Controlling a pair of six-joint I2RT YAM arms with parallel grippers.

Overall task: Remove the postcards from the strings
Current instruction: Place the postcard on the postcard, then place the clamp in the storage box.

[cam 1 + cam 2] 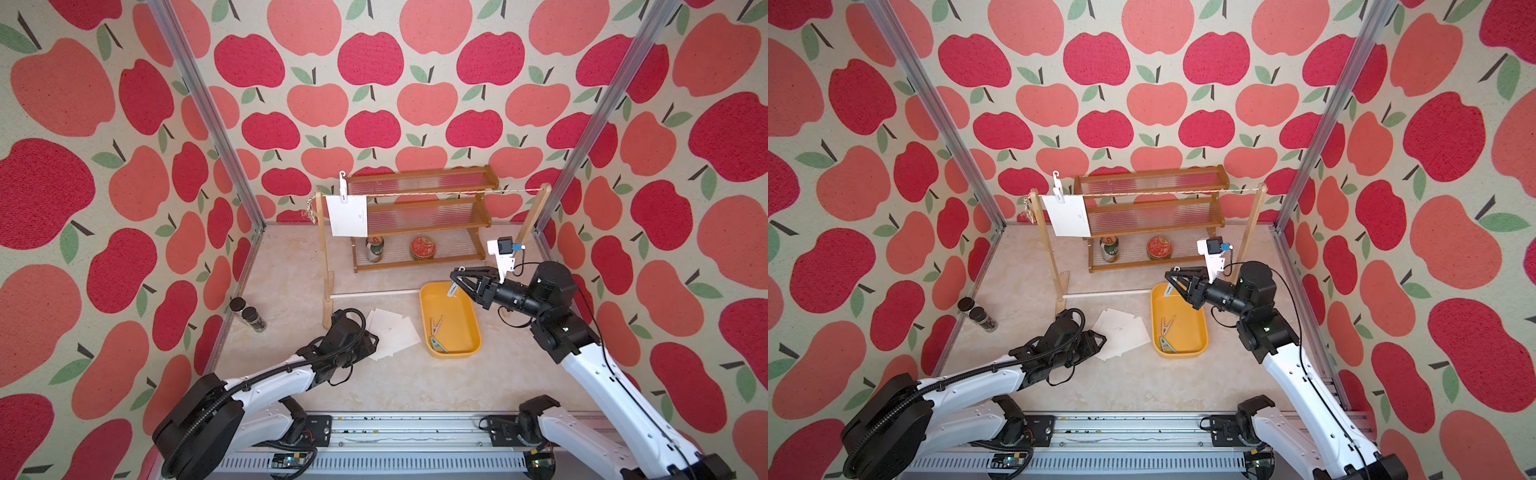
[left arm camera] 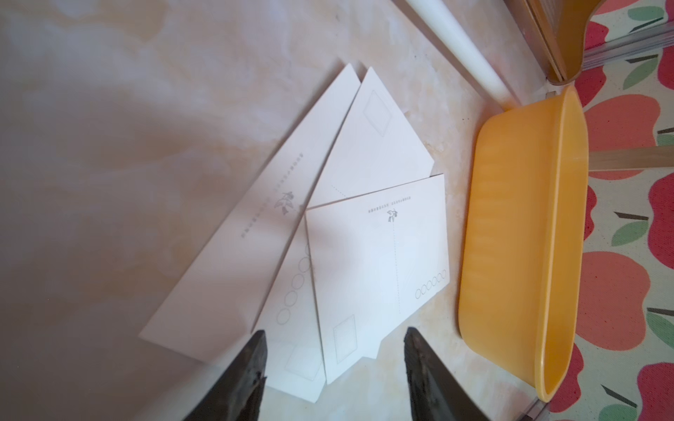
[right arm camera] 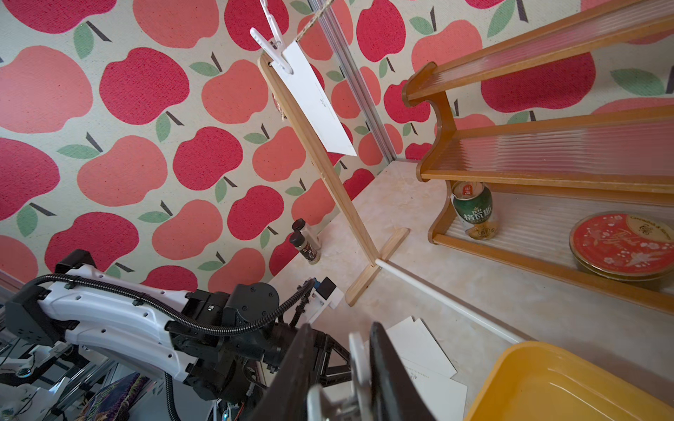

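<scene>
Left claw [image 2: 335, 331]: jaws well apart, nothing between them. It hovers low over a fanned pile of three plain white paper postcards [image 2: 379, 255] lying overlapped on the pale marbled table [image 2: 109, 182].

Right claw [image 1: 454, 286]: clamped on a small pale clothespin [image 3: 359, 364], above the far end of my yellow oblong plastic tray [image 1: 461, 316]. The tray sits just beside the pile and contains pastel clothespins [image 1: 437, 326].

Fourth white postcard [image 1: 347, 216]: hangs from the thin beige twisted twine string [image 1: 436, 193], clipped by a white clothespin [image 1: 342, 187] beside the light wooden post [image 1: 322, 232] at the knotted end.
</scene>
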